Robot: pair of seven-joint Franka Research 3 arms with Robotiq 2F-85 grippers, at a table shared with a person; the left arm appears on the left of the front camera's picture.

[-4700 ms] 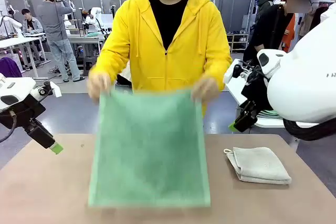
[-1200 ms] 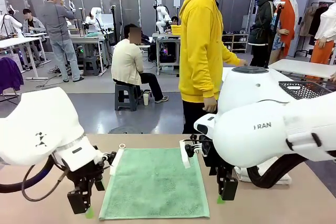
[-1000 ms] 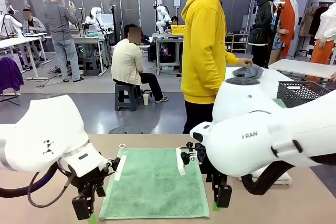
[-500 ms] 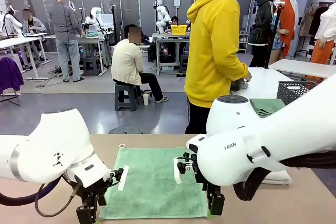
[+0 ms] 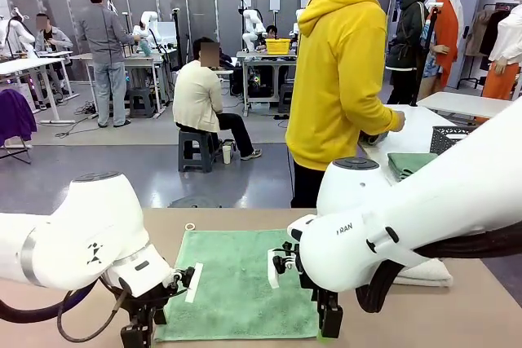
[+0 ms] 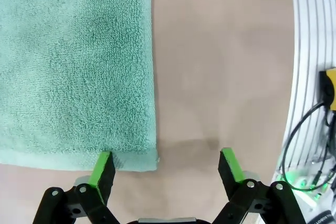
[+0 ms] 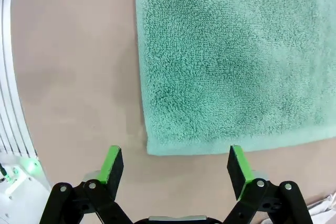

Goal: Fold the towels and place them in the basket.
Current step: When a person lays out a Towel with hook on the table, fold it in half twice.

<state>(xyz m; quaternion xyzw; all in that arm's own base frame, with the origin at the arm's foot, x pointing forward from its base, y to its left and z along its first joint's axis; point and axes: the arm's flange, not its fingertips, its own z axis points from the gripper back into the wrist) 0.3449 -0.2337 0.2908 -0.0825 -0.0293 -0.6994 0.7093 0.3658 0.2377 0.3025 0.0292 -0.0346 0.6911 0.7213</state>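
Note:
A green towel (image 5: 236, 283) lies flat on the table in the front view. My left gripper (image 5: 139, 336) hangs open at its near left corner. The left wrist view has that towel (image 6: 73, 66) with its corner lying between my open left gripper (image 6: 167, 164) fingers, close to one green pad (image 6: 103, 167). At the near right corner, my right gripper (image 5: 329, 328) stands open. My right gripper (image 7: 176, 168) straddles the corner of the towel (image 7: 236, 61) in the right wrist view. A folded grey-white towel (image 5: 426, 273) peeks out behind the right arm. The dark mesh basket (image 5: 451, 136) sits on a far table.
A person in a yellow hoodie (image 5: 347, 79) stands turned toward the far white table (image 5: 408, 132), where a folded green towel (image 5: 412, 165) lies. Bare brown tabletop (image 5: 457, 315) surrounds the flat towel. A striped part of my own body runs close to the left gripper.
Both arms have dropped lower and nearer to the towel's near corners, jaws still wide. The person has shifted right, toward the far table.

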